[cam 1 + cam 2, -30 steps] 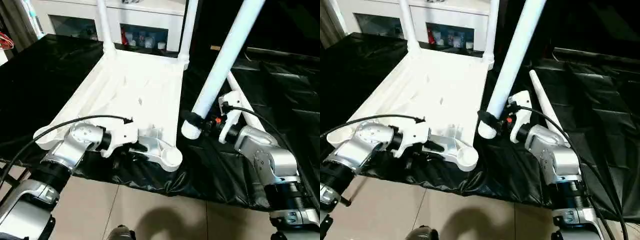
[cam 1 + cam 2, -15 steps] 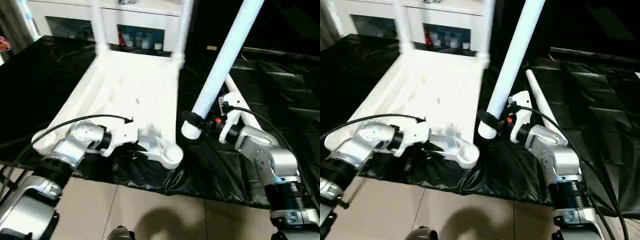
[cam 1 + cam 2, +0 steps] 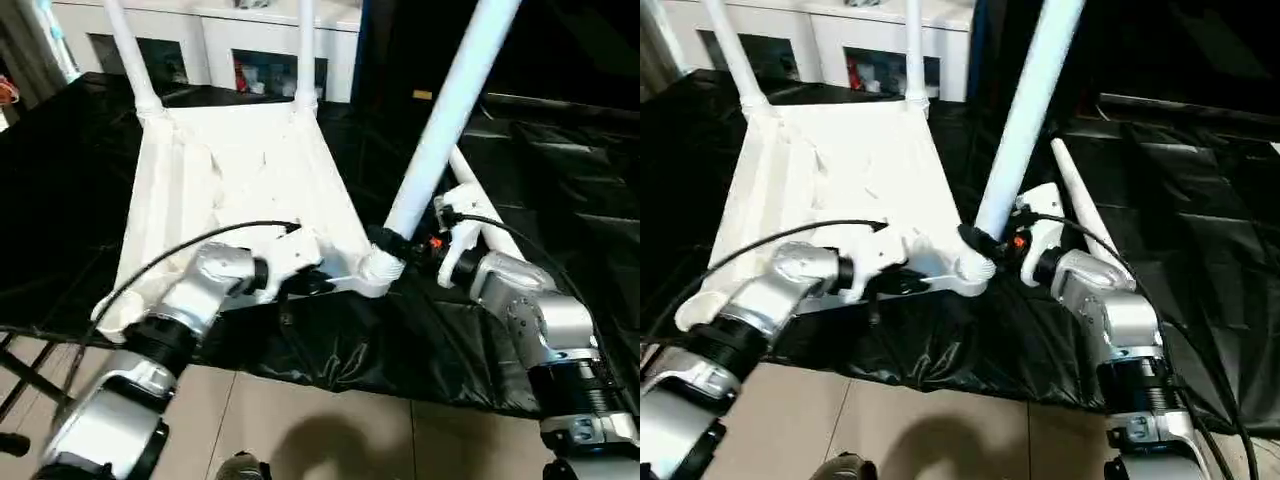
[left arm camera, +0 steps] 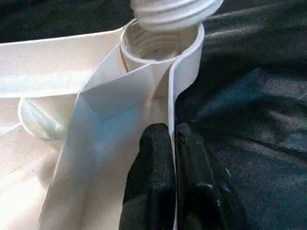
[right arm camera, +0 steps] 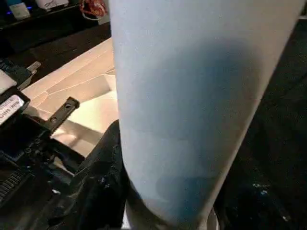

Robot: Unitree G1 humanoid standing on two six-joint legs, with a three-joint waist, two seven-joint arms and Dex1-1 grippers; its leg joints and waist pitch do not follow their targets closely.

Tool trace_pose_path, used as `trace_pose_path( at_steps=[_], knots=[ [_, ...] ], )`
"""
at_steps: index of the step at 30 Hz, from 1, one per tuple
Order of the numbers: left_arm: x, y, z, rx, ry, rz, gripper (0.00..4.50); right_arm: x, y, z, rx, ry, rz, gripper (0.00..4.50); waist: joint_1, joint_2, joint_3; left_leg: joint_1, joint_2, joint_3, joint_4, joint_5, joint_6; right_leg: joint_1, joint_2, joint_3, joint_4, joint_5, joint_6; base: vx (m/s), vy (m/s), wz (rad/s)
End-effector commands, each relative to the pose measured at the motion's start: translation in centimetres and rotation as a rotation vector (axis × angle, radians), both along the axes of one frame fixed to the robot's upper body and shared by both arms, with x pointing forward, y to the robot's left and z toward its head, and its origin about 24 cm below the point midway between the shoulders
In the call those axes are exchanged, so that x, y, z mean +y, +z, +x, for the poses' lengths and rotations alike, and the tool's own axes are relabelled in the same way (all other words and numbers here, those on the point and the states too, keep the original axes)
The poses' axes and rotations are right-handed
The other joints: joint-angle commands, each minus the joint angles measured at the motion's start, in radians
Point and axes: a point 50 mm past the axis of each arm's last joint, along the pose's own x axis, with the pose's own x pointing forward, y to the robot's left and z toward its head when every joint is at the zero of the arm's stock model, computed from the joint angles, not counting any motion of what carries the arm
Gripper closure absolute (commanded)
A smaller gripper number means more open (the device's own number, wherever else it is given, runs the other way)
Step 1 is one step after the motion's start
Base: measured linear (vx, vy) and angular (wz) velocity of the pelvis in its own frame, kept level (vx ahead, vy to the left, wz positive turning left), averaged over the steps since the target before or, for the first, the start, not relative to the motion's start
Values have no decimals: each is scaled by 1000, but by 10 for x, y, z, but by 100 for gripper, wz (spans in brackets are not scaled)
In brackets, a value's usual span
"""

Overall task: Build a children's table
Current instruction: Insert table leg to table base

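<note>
Left gripper [image 4: 170, 143] pinches tabletop [image 3: 230, 180] rim; right gripper [image 3: 400, 246] clenches leg [image 3: 440, 120] low — light, stiff, slick plastic.

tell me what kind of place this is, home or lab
Probably an indoor room set up as a robot test space, though it could be a home. A black sheet covers the work surface, a white cabinet with glass doors holds small items, and the floor is tiled.

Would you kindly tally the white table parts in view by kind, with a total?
Table top: 1
Legs already standing in the top's far corners: 2
Leg held by the right gripper over the near corner socket: 1
Leg lying on the black sheet: 1
Total: 5 parts
</note>
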Motion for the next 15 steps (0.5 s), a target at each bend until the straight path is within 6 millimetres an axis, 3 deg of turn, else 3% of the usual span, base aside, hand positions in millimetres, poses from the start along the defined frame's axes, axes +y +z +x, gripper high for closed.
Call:
trace_pose_path(
  at_steps=[1, 8, 9, 12, 15],
  knots=[
    [-5, 4, 1, -33, 11, -55, 393, 0, 10, 6, -43, -5, -7, 259, 0, -3, -82, 29, 34, -23, -66, -201, -18, 45, -77, 47, -80, -103, -194, 0, 0, 0],
    [5, -1, 1, -36, 26, 1, 370, 1, 9, 8, -46, -6, -19, 259, 0, -2, -81, 29, 33, -23, -66, -204, -22, 44, -77, 47, -80, -102, -191, 0, 0, 0],
    [11, -5, -1, -9, 22, 20, 405, 2, 9, 9, -48, -2, -27, 259, 0, -1, -81, 30, 34, -24, -67, -204, -22, 44, -77, 47, -80, -105, -190, 0, 0, 0],
    [17, -7, -3, 12, 14, 36, 403, 4, 9, 10, -49, 2, -31, 259, -1, -3, -80, 30, 34, -23, -68, -210, -23, 42, -78, 47, -81, -116, -190, 0, 0, 0],
    [19, -6, -3, 15, 15, 40, 441, 4, 9, 10, -49, 5, -33, 259, -2, -4, -80, 30, 34, -23, -68, -216, -26, 43, -79, 48, -82, -130, -188, 0, 0, 0]
  ],
)
